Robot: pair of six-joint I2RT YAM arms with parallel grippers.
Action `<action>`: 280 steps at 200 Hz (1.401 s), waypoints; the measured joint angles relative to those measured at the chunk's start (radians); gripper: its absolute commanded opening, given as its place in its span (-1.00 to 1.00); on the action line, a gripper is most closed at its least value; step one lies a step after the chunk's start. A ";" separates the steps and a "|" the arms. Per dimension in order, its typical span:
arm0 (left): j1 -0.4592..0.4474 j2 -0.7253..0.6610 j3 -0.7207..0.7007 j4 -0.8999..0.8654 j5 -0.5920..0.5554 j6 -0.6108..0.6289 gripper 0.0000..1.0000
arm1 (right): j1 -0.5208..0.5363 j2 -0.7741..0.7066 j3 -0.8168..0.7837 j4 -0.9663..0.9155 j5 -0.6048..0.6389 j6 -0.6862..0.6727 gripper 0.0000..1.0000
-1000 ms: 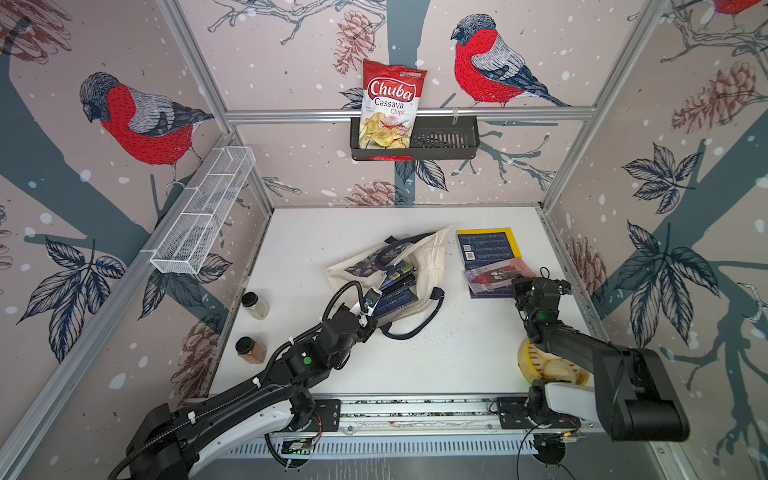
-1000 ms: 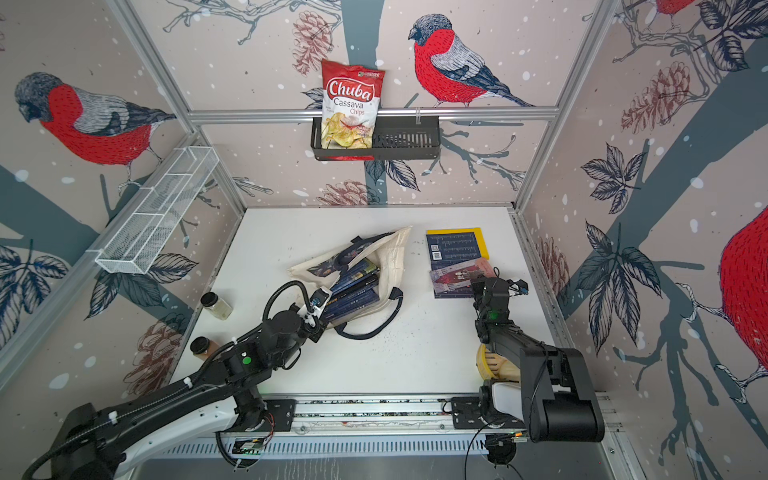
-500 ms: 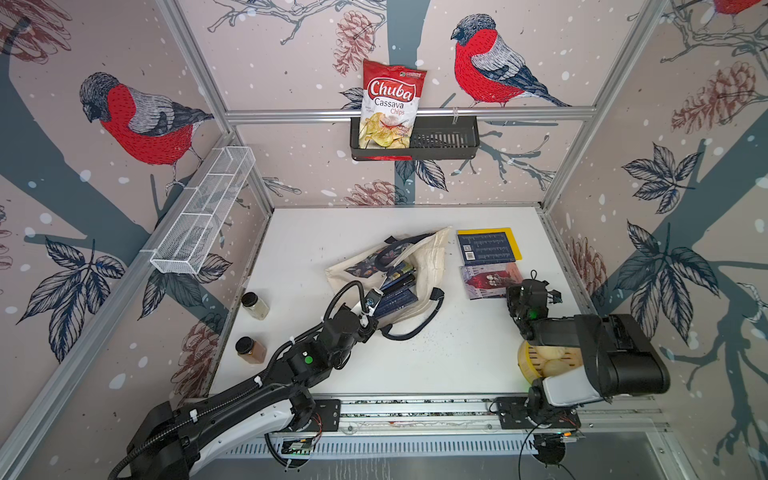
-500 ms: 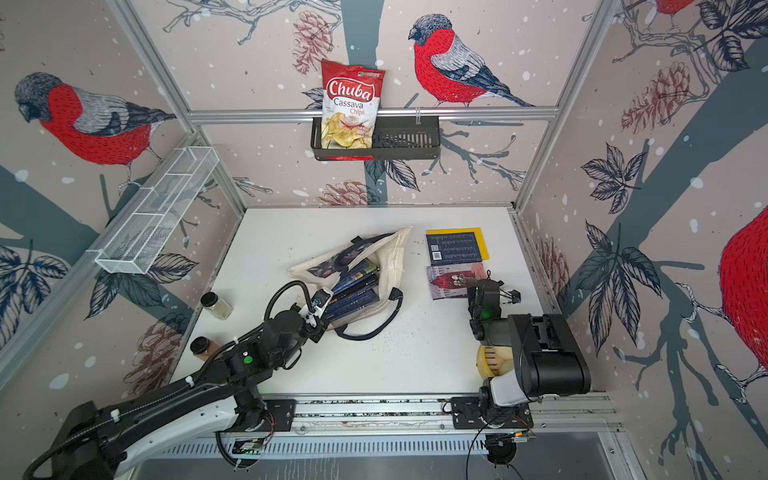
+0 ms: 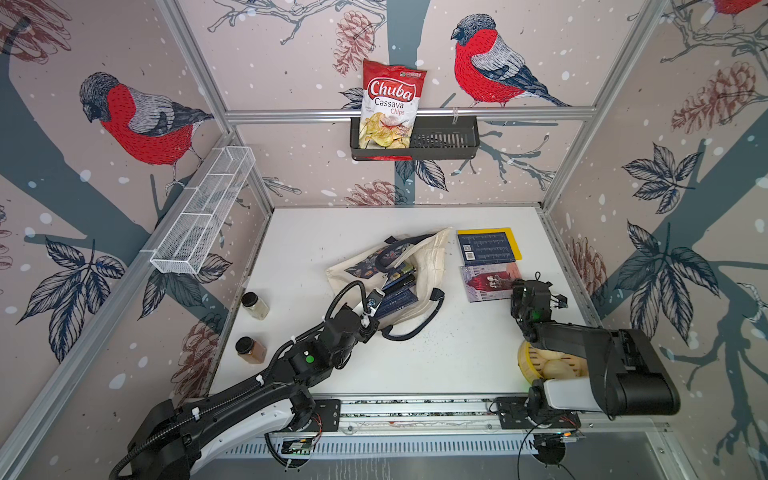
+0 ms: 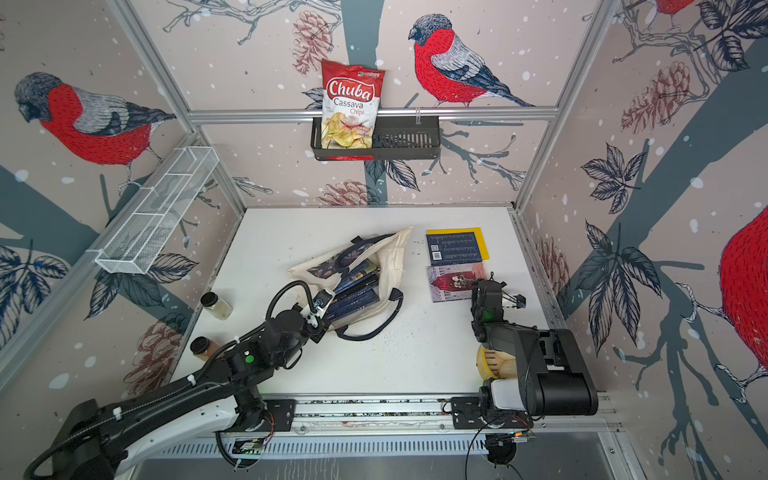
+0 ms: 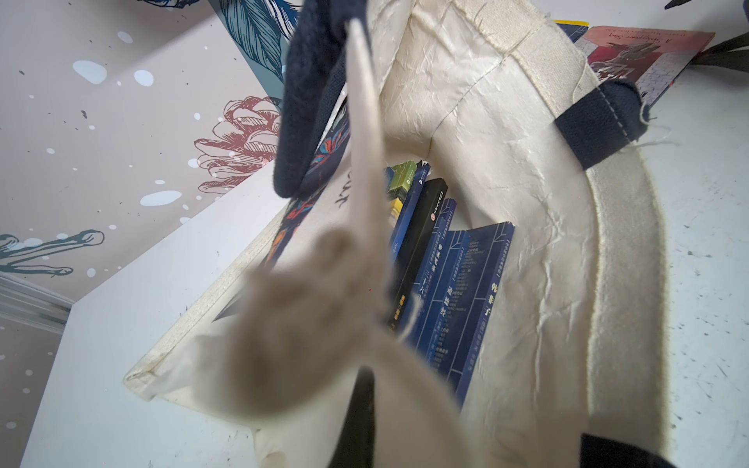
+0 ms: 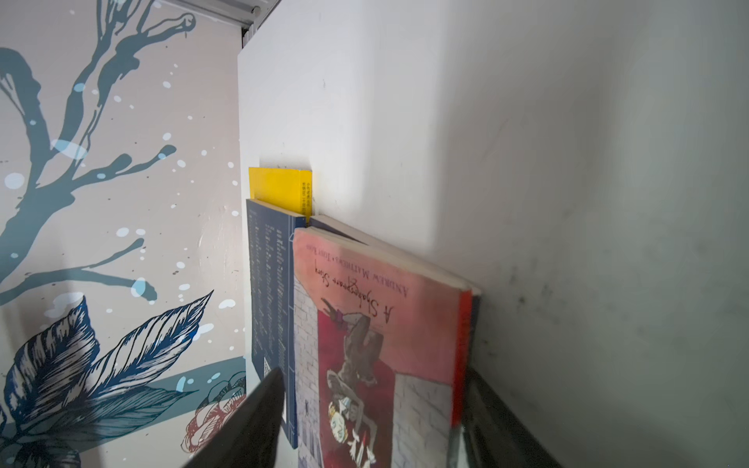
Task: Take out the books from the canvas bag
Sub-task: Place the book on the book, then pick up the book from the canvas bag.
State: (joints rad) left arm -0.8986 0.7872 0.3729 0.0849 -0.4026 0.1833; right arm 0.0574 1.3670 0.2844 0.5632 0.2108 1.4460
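Observation:
The cream canvas bag (image 5: 430,266) (image 6: 392,257) (image 7: 506,142) lies open on its side mid-table, with several navy books (image 5: 395,293) (image 6: 357,293) (image 7: 458,291) inside. My left gripper (image 5: 370,318) (image 6: 318,319) (image 7: 362,381) is shut on the bag's near rim, and bunched cloth hides its fingers. To the right of the bag a navy book (image 5: 484,247) lies on a yellow one (image 5: 514,245) (image 8: 279,186). A pink book (image 5: 488,282) (image 6: 453,284) (image 8: 377,308) lies just in front of them. My right gripper (image 5: 527,293) (image 6: 484,293) (image 8: 373,375) is open, its fingers either side of that book's near edge.
A chips bag (image 5: 390,104) stands in a black basket (image 5: 449,139) on the back wall. A white wire rack (image 5: 203,216) hangs on the left wall. Two spice jars (image 5: 255,305) (image 5: 249,350) stand at the table's left. A yellow steamer (image 5: 544,365) sits under the right arm.
My right gripper has opened and let go of the pink book, which now lies flat. The right arm's pose shifted. The left arm and the bag have not moved.

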 measured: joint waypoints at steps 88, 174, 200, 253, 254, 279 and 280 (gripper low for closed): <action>0.000 0.000 0.010 -0.016 0.037 0.013 -1.00 | 0.119 -0.382 0.097 -0.348 0.054 -0.090 0.64; -0.032 -0.027 -0.004 -0.025 0.115 0.041 -1.00 | 0.811 -0.389 0.253 -0.240 0.178 -0.294 0.54; -0.045 -0.028 -0.006 -0.026 0.117 0.056 -1.00 | 0.896 -0.294 0.275 -0.147 0.181 -0.320 0.47; -0.049 -0.041 -0.012 -0.025 0.113 0.069 -1.00 | 0.943 -0.015 0.303 0.019 0.112 -0.320 0.31; -0.049 -0.041 -0.012 -0.025 0.113 0.069 -1.00 | 0.943 -0.011 0.304 0.020 0.111 -0.319 0.31; -0.050 -0.052 -0.016 -0.025 0.105 0.077 -1.00 | 0.943 0.114 0.352 0.071 0.069 -0.317 0.27; -0.050 -0.053 -0.017 -0.024 0.104 0.077 -1.00 | 0.943 0.121 0.355 0.072 0.066 -0.317 0.27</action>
State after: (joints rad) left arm -0.9485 0.7345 0.3561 0.0605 -0.2985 0.2607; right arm 1.0008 1.4879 0.6395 0.6357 0.2768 1.1290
